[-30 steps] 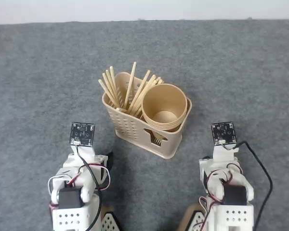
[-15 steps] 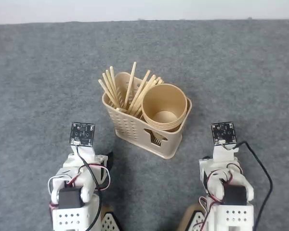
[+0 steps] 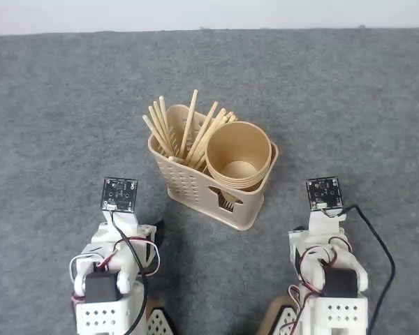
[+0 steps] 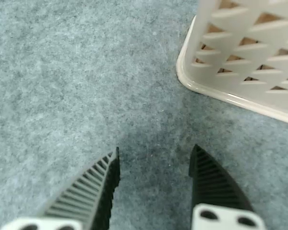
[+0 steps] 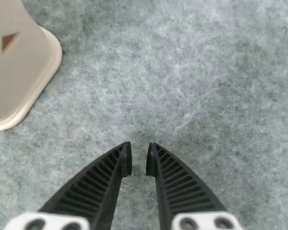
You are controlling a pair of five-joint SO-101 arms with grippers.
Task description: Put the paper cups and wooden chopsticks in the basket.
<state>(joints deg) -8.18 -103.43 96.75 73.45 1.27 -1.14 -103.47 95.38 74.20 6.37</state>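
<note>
**Basket's loaded, both my grippers empty**

The basket [image 3: 195,190] stands mid-mat [image 3: 349,105]. The stacked paper cups [image 3: 239,157] sit in one end and the chopsticks [image 3: 185,132] stand bunched in the other. My left gripper [image 4: 156,150] hangs spread apart near a basket corner, holding nothing. My right gripper [image 5: 139,144] is pinched nearly together, also empty.

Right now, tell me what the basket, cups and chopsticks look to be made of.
Basket: cream moulded plastic, it seems, smooth with a slight sheen and rows of cut-out slots.
Paper cups: matte tan paper by the look, thin rims, nested.
Chopsticks: pale bare wood or possibly bamboo, dull finish; grain too small to see.
</note>
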